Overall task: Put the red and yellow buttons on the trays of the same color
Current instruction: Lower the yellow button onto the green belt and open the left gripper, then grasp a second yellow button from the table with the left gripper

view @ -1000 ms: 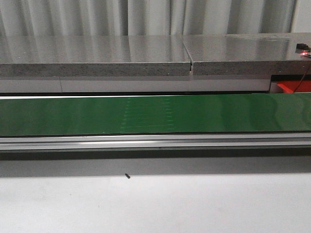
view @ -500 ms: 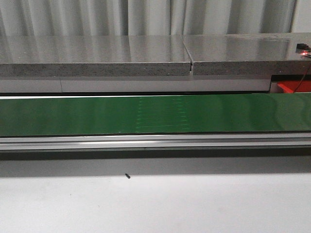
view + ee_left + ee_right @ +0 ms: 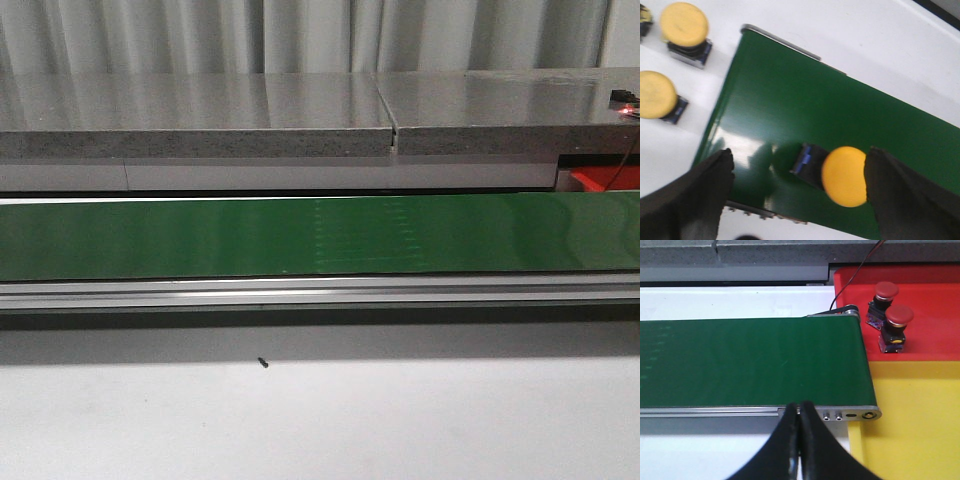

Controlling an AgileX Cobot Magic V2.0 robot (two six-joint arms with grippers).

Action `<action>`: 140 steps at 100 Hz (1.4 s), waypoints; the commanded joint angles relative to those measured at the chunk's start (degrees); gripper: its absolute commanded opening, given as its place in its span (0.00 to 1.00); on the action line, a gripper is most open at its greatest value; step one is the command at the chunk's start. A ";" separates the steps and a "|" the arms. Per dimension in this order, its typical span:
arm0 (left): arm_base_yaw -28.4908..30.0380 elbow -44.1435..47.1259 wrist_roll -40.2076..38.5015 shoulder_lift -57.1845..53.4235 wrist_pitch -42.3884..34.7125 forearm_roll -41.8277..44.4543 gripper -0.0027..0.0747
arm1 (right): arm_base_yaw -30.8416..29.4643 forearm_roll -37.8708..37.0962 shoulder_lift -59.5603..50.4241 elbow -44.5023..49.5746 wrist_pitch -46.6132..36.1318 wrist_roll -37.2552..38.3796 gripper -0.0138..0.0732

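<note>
In the left wrist view a yellow button (image 3: 844, 176) lies tipped on its side on the green belt (image 3: 790, 100), its dark base pointing away from its cap. My left gripper (image 3: 800, 152) is open well above it. Two more yellow buttons (image 3: 684, 24) (image 3: 656, 95) stand on the white table beside the belt's end. In the right wrist view my right gripper (image 3: 800, 410) is shut on nothing, just off the belt's end. Two red buttons (image 3: 886, 291) (image 3: 899, 316) stand on the red tray (image 3: 930, 340). The yellow tray (image 3: 920, 420) holds nothing in view.
The front view shows the long green belt (image 3: 200, 240) with its metal rail (image 3: 300, 292), a grey stone counter (image 3: 200, 110) behind and white table (image 3: 300, 420) in front. Neither arm appears there. A corner of the red tray (image 3: 600, 180) peeks at the right.
A faint pattern on the belt has shifted to the right across the front view. Nothing else there has moved.
</note>
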 commanded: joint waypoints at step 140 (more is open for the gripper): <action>18.19 -1.36 -1.85 16.63 -14.48 7.71 0.73 | 0.00 -0.33 -0.04 -1.41 -4.10 -0.27 0.09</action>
